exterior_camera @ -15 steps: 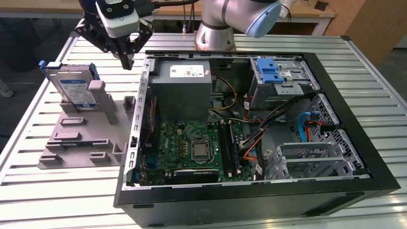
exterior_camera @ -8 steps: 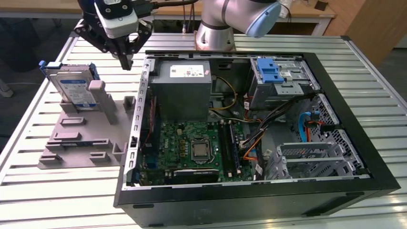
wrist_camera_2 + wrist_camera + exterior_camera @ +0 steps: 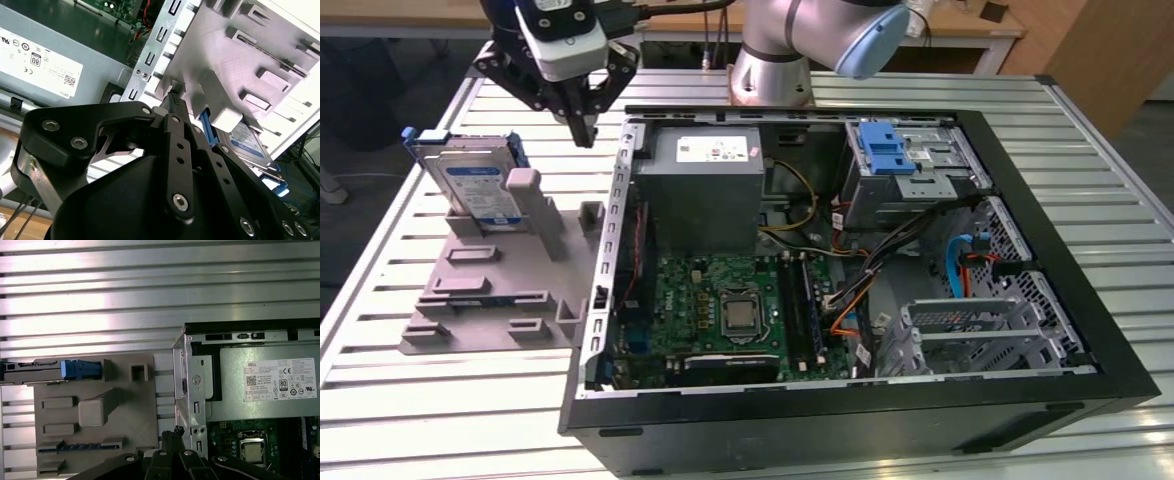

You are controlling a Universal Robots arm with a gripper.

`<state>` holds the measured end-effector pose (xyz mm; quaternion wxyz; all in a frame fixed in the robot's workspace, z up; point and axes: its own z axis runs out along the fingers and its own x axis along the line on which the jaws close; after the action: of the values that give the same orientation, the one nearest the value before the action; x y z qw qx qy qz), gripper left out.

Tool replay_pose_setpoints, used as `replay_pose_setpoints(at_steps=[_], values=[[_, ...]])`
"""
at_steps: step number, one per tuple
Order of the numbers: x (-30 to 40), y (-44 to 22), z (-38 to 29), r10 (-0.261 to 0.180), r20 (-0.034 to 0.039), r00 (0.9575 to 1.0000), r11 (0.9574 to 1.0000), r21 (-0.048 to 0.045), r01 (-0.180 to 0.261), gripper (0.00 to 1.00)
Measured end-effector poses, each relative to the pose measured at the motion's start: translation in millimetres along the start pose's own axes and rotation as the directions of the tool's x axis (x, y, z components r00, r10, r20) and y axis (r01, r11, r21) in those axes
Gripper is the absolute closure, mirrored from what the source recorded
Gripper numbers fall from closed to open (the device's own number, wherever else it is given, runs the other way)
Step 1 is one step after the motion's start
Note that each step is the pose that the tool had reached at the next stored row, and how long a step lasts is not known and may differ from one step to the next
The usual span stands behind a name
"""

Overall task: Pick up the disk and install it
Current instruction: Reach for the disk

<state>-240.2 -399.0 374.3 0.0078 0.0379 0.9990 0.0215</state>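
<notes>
The jaws are closed together, tips meeting, and they hold nothing. In the exterior view they hang from the arm (image 3: 787,45) in the air, pointing down, and touch no object.

Directly under the tips is the narrow strip between the grey holder (image 3: 494,290) and the metal side wall (image 3: 622,200) of the open computer case (image 3: 854,405). In the first wrist view the tips are seen just beside this wall, over the corner of the holder.

A little further from the jaws, toward the exterior view's left, is the disk (image 3: 474,190). It stands upright on its edge in a slot at the far end of the holder, with the label facing out and the blue bracket (image 3: 460,140) around it. In the first wrist view the disk (image 3: 30,366) is seen from its thin edge. It is not yet installed.

On the other side of the jaws, inside the case, the grey metal box (image 3: 707,190) is close to the wall. Beyond it lies the green board (image 3: 720,300). Farthest from the jaws, at the opposite corner of the case, is the empty metal drive cage.

Holder and case both rest on the ribbed metal surface (image 3: 427,410).
</notes>
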Motion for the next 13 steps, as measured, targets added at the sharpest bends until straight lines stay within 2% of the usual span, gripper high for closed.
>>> replay_pose_setpoints(at_steps=[13], values=[[5.9,-0.3,1.0,0.000,0.0000,1.0000,1.0000,0.0000,0.000,0.89]])
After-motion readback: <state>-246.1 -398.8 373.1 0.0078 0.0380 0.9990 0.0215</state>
